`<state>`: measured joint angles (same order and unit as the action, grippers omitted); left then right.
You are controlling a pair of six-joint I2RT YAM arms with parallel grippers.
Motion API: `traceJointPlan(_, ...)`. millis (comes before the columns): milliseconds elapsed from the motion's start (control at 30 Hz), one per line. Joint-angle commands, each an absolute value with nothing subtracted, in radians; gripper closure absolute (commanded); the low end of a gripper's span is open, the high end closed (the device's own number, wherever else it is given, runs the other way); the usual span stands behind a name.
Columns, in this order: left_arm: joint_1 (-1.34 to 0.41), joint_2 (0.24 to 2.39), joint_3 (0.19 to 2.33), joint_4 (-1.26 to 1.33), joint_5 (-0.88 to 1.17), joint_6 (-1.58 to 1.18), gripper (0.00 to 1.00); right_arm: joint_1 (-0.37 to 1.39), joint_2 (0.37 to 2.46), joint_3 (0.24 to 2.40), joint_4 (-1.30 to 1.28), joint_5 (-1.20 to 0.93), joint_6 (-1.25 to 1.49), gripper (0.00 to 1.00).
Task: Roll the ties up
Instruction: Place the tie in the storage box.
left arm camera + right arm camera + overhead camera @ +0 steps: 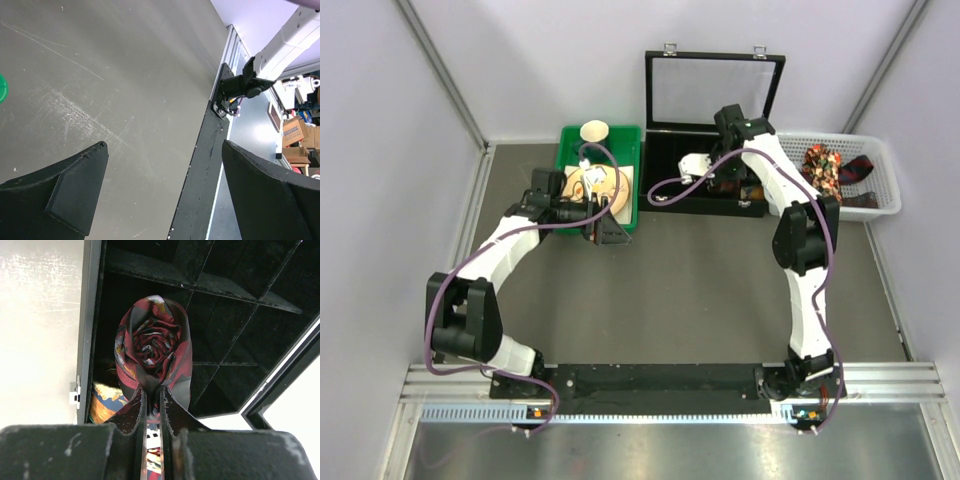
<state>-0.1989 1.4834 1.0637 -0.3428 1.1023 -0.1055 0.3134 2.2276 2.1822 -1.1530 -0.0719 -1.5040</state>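
A rolled tie, dark maroon with a small pattern, hangs over a compartment of the open black box. My right gripper is shut on the roll's lower edge. Seen from above, the right gripper is over the box. Another tie, blue and orange, lies in the compartment below the roll. More ties, a red-orange floral one and a dark one, lie loose in the white basket. Beside the green tray, my left gripper is open with only bare table between its fingers.
The green tray at the back left holds a white cup and a round wooden piece. The box lid stands upright behind the box. A black bar runs along the table's near edge by the right arm's base.
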Motion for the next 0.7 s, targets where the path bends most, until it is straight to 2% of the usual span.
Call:
traceJointPlan(0,-0.19,1.443,1.054,-0.293,1.143,-0.129,0.01,0.33,2.267,2.236,-1.138,-0.051,-1.485,1.0)
traceJointPlan(667,-0.178,1.474,1.037,-0.264,1.16,-0.149,0.01,0.354,2.353,2.261,-1.14,-0.124,-1.396,1.0)
